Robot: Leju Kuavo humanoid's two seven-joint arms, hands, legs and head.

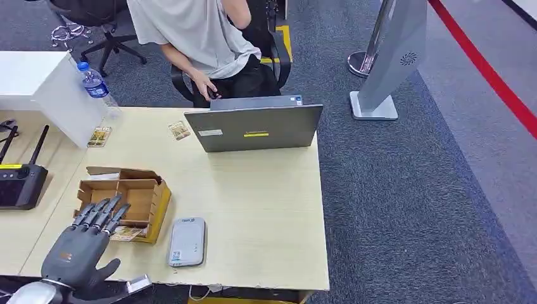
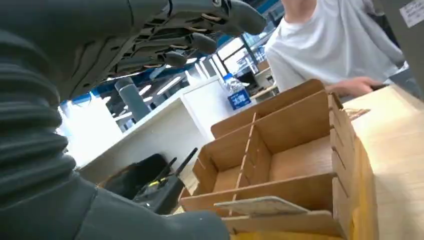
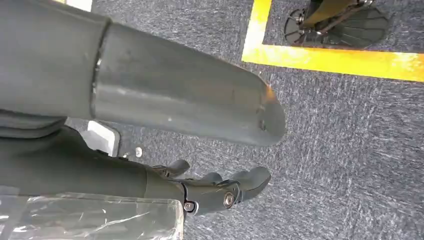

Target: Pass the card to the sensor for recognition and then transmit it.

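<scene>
My left hand [image 1: 85, 244], fingers spread and holding nothing, hovers over the near edge of the cardboard box [image 1: 136, 193] on the counter [image 1: 253, 209]. The card [image 2: 260, 205] lies in the box's nearest compartment; the sensor [image 1: 187, 242] lies just beside the box. My right hand [image 3: 220, 187] hangs over carpet, fingers extended, holding nothing.

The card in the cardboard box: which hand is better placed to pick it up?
The left hand: it hovers open right at the box, above the card. The right hand hangs over the carpet.
</scene>
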